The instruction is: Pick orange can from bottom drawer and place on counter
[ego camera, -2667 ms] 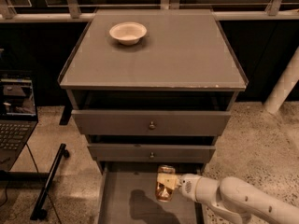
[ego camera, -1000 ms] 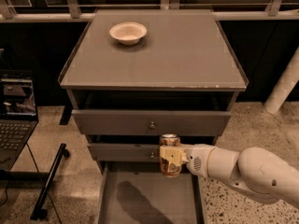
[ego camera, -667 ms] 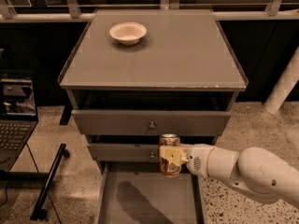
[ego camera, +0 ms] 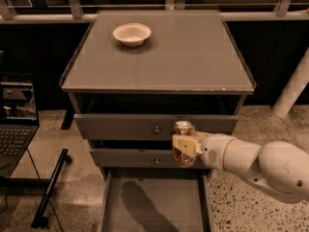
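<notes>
- The gripper [ego camera: 183,146] sits below the counter's [ego camera: 193,62] front edge, right of centre, level with the two upper drawer fronts.
- Its fingers are clamped on the can [ego camera: 183,128]; a pale finger pad [ego camera: 184,145] covers the can's middle.
- The can is upright and off any surface, below the counter's front edge. Its silver top is level with the top drawer's front and its base with the middle drawer's front.
- The arm [ego camera: 263,166], white and rounded, reaches in from below and to the right of the counter.
- The bottom drawer [ego camera: 161,204] is pulled out, well below the counter's front edge, and lies under the held can. A dark shadow [ego camera: 142,204] falls on its grey floor.
- The top drawer [ego camera: 120,127] and middle drawer [ego camera: 125,157] are pushed in under the counter, each with a small knob near its centre.
- A white bowl [ego camera: 132,34] stands on the counter's far left part, well apart from the can.
- A laptop [ego camera: 15,124] is open on a black stand left of the counter.
- A white post [ego camera: 292,88] leans to the right of the counter.
</notes>
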Robot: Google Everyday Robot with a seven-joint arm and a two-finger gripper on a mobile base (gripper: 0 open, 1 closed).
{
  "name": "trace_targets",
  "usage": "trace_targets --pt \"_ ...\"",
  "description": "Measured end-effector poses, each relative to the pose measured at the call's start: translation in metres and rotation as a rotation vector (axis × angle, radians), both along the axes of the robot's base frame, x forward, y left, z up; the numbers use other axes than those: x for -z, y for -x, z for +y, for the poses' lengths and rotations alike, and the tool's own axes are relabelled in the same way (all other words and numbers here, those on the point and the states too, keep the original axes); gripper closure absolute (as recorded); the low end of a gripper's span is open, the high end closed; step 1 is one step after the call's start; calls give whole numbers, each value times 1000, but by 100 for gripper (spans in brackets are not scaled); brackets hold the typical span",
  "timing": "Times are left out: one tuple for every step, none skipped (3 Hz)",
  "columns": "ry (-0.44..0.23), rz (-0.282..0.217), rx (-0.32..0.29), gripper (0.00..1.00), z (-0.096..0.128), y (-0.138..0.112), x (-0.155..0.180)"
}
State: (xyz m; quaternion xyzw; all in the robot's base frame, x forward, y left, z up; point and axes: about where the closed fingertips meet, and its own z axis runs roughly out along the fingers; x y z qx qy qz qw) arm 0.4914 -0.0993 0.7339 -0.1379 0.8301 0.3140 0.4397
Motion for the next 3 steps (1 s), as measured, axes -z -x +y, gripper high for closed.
trace_targets --pt "65 -59 34 100 -7 -8 -47" --pt "138 -116 74 100 -12 -17 -98" --pt "198 -160 106 100 -15 -34 -150"
